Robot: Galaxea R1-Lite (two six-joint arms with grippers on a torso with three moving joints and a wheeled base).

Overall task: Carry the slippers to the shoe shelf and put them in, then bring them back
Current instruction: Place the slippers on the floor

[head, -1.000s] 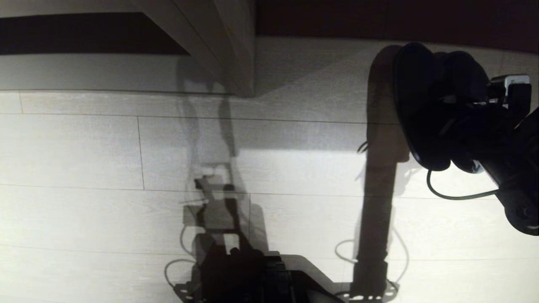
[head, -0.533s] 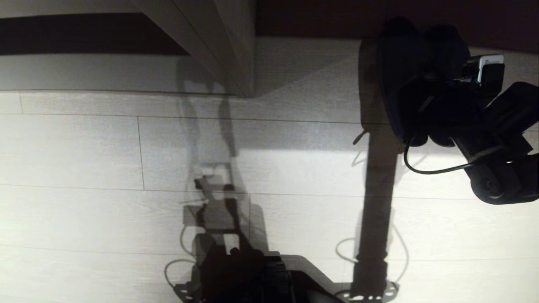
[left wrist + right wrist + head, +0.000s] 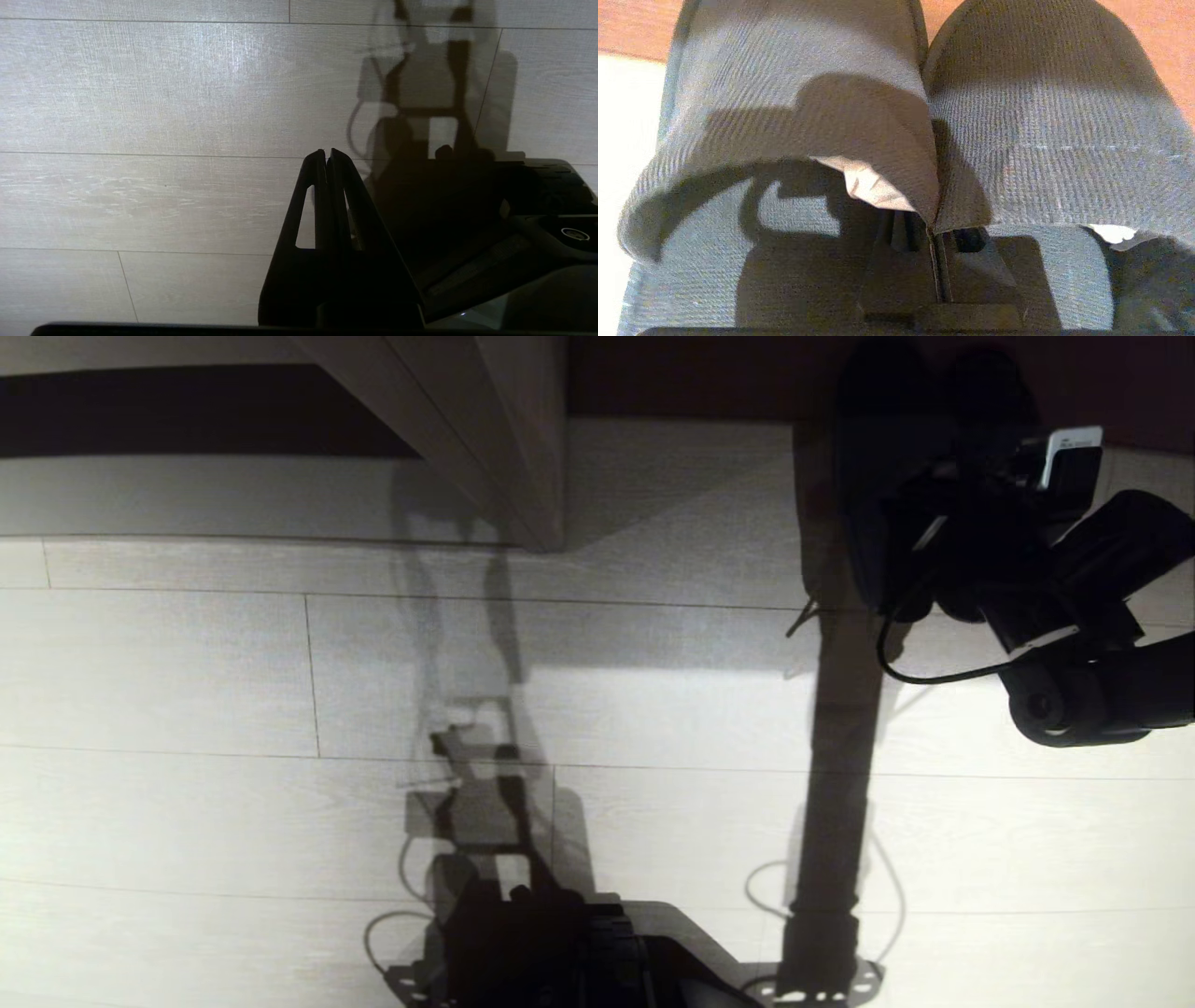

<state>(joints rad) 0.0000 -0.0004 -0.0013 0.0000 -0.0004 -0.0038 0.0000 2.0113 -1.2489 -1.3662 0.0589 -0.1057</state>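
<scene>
The slippers (image 3: 887, 504), a dark pair side by side, hang from my right gripper (image 3: 938, 523) at the upper right of the head view, over the edge where the pale floor meets the red-brown wood, right of the shoe shelf's upright. Their toes reach over the red-brown wood. In the right wrist view the right gripper (image 3: 934, 233) is shut on the touching inner edges of the two uppers, one slipper (image 3: 808, 116) on each side (image 3: 1055, 116). Whether the soles rest on the wood I cannot tell. My left gripper (image 3: 327, 151) is shut and empty over the floor.
Pale plank floor (image 3: 233, 691) spreads in front of the shelf. The robot's dark base (image 3: 560, 952) sits at the bottom centre of the head view. A black cable (image 3: 934, 677) loops under the right wrist. The shelf lies left of the upright.
My right arm has carried the slippers away from me, from over the floor's edge farther out over the red-brown wood. The left arm and the camera have kept still.
</scene>
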